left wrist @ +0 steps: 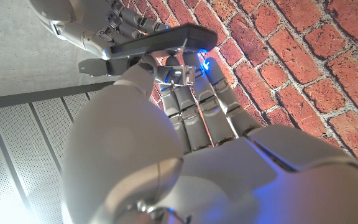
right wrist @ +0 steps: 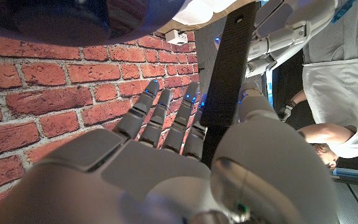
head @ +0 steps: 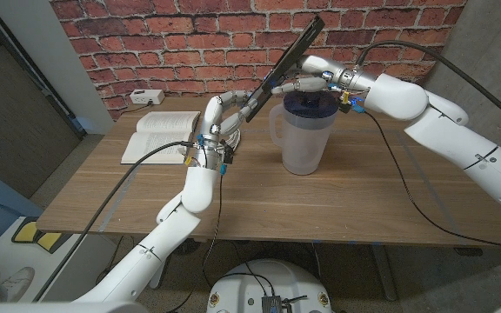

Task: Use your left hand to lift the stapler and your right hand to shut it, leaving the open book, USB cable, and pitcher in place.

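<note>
**Stapler up over the wooden counter, both hands on it**

Wood-plank counter, near edge bare. Mid-counter: left hand grips the lower end of the black stapler, lifted and tilted. Right hand fingers touch it above the clear pitcher. Open book far left. Behind: red brick wall, white box at its foot, grey walls either side.

no legible text, open book's print too small to read
</note>
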{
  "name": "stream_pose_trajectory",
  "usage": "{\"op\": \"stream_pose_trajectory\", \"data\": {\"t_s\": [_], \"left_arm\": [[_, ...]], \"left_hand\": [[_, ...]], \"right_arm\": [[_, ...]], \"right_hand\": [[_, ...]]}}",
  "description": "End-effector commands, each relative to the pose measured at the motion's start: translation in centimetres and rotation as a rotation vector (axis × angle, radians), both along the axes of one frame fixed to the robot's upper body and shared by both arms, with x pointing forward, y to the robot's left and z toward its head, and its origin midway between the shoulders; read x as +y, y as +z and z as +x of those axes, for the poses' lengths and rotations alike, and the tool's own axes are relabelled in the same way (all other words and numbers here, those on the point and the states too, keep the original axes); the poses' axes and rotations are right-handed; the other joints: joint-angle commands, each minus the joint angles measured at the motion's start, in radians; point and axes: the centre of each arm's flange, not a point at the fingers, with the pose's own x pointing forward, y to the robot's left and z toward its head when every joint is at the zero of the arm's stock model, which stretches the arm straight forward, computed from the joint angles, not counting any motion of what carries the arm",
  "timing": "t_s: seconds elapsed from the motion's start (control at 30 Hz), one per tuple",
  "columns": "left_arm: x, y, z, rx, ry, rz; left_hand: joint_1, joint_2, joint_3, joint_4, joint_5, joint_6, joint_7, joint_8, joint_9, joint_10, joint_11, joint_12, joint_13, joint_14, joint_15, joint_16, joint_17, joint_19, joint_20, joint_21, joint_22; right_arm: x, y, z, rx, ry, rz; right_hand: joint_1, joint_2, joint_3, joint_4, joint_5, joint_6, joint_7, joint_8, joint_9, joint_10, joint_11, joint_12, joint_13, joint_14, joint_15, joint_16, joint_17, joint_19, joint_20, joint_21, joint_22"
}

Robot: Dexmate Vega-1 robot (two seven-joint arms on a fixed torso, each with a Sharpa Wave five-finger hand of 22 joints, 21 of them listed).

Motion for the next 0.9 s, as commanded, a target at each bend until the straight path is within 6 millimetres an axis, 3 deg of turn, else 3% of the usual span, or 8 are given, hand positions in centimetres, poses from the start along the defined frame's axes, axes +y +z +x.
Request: {"op": "stream_pose_trajectory", "data": {"t_s": [0.03, 0.27, 0.53, 0.8, 0.9], "left_arm": [[-0.04, 0.09, 0.0, -0.006, -0.01, -0.002], [0.0, -0.04, 0.08, -0.001, -0.011, -0.005], [0.02, -0.17, 0.22, 0.008, -0.018, -0.009], [-0.01, -0.16, 0.19, 0.006, -0.022, -0.012], [-0.02, -0.16, 0.2, 0.008, -0.025, -0.014]], "left_hand": [[0.058, 0.053, 0.029, -0.019, 0.005, 0.058, -0.049, 0.005, 0.005, 0.046, -0.04, -0.001, 0.004, 0.05, -0.126, 0.005, 0.011, -0.003, -0.054, 0.007, 0.003], [0.056, 0.052, 0.03, -0.018, 0.005, 0.059, -0.049, 0.004, 0.006, 0.049, -0.038, -0.003, 0.004, 0.05, -0.126, 0.003, 0.011, -0.005, -0.054, 0.009, 0.002], [0.053, 0.053, 0.031, -0.016, 0.006, 0.058, -0.048, 0.003, 0.006, 0.049, -0.037, -0.005, 0.006, 0.051, -0.128, 0.001, 0.012, -0.004, -0.056, 0.011, 0.002], [0.052, 0.054, 0.033, -0.017, 0.006, 0.056, -0.049, 0.001, 0.007, 0.048, -0.036, -0.008, 0.005, 0.05, -0.128, 0.0, 0.013, -0.005, -0.057, 0.012, 0.001], [0.053, 0.053, 0.033, -0.018, 0.006, 0.057, -0.047, 0.001, 0.007, 0.048, -0.04, -0.009, 0.005, 0.049, -0.128, -0.001, 0.014, -0.005, -0.058, 0.012, 0.001]], "right_arm": [[-0.07, -0.02, -0.29, -0.025, -0.015, 0.013], [-0.05, -0.12, -0.27, -0.023, 0.001, 0.033], [0.09, -0.3, -0.13, -0.013, 0.006, 0.039], [0.06, -0.43, -0.15, -0.02, 0.009, 0.058], [0.02, -0.52, -0.1, -0.022, 0.015, 0.075]], "right_hand": [[0.045, 0.013, 0.003, -0.006, 0.002, 0.025, -0.005, 0.011, 0.016, 0.014, -0.003, 0.029, 0.023, 0.047, -0.183, 0.023, 0.021, 0.016, -0.033, 0.013, 0.002], [0.068, 0.021, -0.008, 0.0, 0.0, 0.076, -0.02, 0.027, 0.032, 0.034, -0.021, 0.063, 0.045, 0.062, -0.184, 0.039, 0.053, 0.008, -0.056, 0.018, 0.007], [0.107, 0.053, -0.003, 0.0, 0.001, 0.141, -0.034, 0.047, 0.049, 0.078, -0.03, 0.106, 0.068, 0.07, -0.189, 0.05, 0.085, -0.001, -0.061, 0.029, 0.016], [0.158, 0.091, 0.013, -0.004, 0.001, 0.156, -0.04, 0.037, 0.049, 0.098, -0.053, 0.135, 0.089, 0.102, -0.193, 0.067, 0.118, -0.002, -0.068, 0.047, 0.028], [0.201, 0.109, 0.025, -0.004, 0.0, 0.199, -0.04, 0.034, 0.042, 0.146, -0.053, 0.166, 0.098, 0.126, -0.194, 0.081, 0.149, -0.001, -0.079, 0.07, 0.043]]}}
